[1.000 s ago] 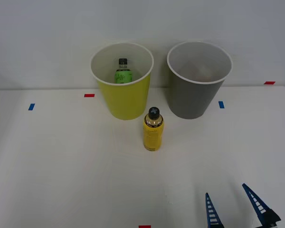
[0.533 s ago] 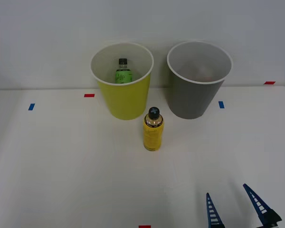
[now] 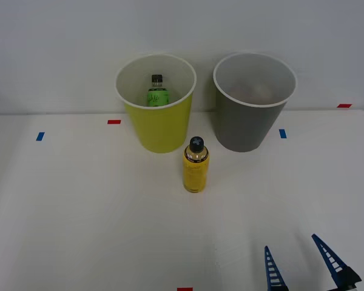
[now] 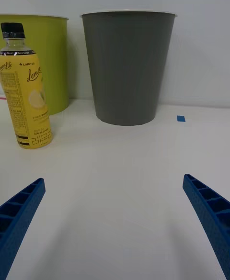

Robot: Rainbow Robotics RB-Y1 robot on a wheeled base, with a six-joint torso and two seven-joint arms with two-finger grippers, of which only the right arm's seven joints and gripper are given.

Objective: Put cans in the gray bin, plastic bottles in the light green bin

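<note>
Right gripper [image 3: 303, 264] sits low at the near edge of the table [image 3: 79, 212], fingers spread wide and holding nothing, well apart from every item; its open stance suggests it is between pick-ups. One yellow-labelled plastic bottle [image 3: 195, 165] with a dark cap stands upright on the table just in front of the gap between the light green bin [image 3: 156, 103] and the gray bin [image 3: 253, 103], not yet sorted and, judged as plastic, due for the green bin. A green-labelled bottle [image 3: 157, 92] already stands inside the light green bin, while the contents of the gray bin cannot be made out.
</note>
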